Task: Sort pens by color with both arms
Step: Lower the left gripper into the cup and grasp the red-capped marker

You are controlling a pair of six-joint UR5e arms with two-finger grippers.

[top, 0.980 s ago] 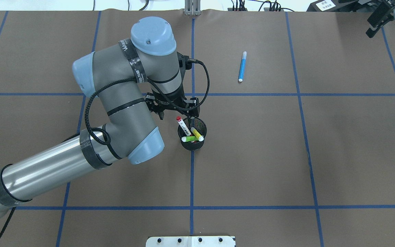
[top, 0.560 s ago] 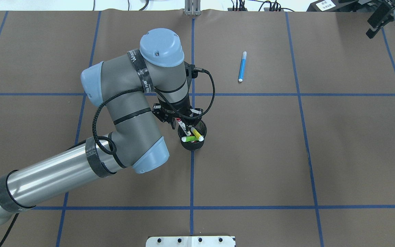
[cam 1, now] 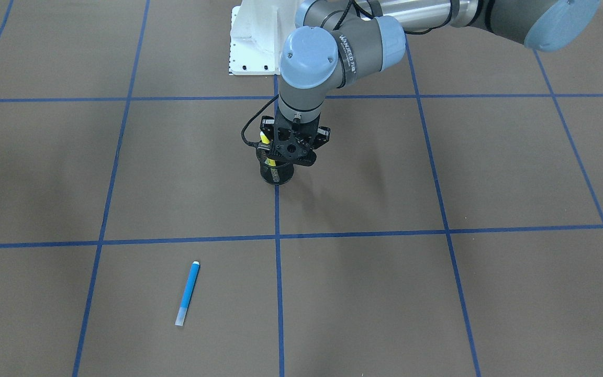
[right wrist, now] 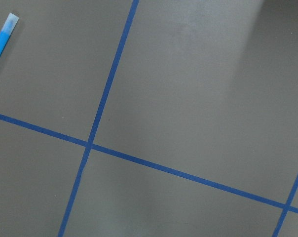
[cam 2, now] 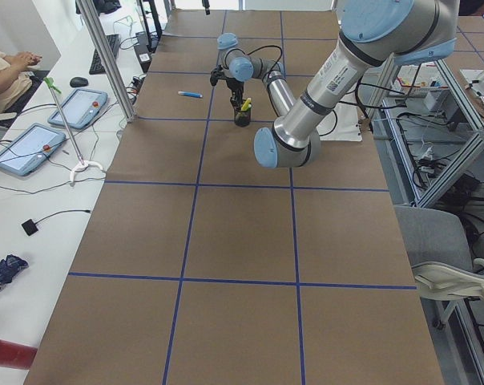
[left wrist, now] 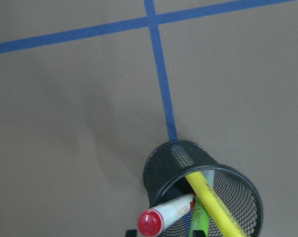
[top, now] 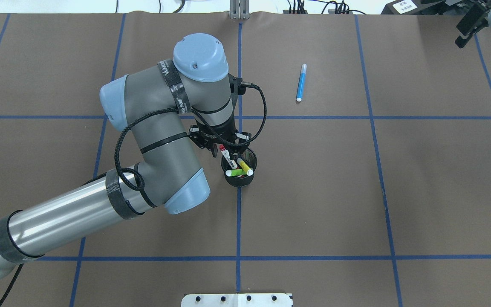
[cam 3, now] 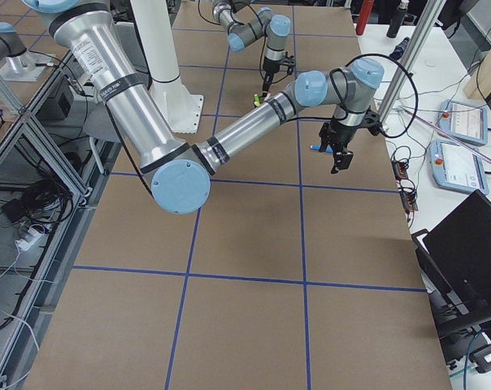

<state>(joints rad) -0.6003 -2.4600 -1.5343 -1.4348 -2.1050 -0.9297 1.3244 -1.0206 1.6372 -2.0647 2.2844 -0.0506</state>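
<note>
A black mesh cup (top: pixel 239 181) stands at the table's middle. It holds a white pen with a red cap (top: pixel 225 154), a yellow pen (top: pixel 245 166) and a light green pen (top: pixel 236 172). My left gripper (top: pixel 227 147) hangs half open just above the cup, its fingers either side of the red cap (left wrist: pixel 151 222). A blue pen (top: pixel 301 82) lies alone on the far right part of the mat. My right gripper (top: pixel 465 30) hovers open at the far right corner, holding nothing; the blue pen (right wrist: pixel 0 42) shows at the edge of its wrist view.
Brown mat with a blue tape grid (top: pixel 239 221) covers the table. The white base plate (top: pixel 237 299) sits at the near edge. Cables and a bracket (top: pixel 239 10) line the far edge. In the left side view a person sits by tablets (cam 2: pixel 78 108).
My left gripper has partly closed just above the cup, so the red-capped pen's top now sits between its fingers. The pens and the right arm have barely moved.
</note>
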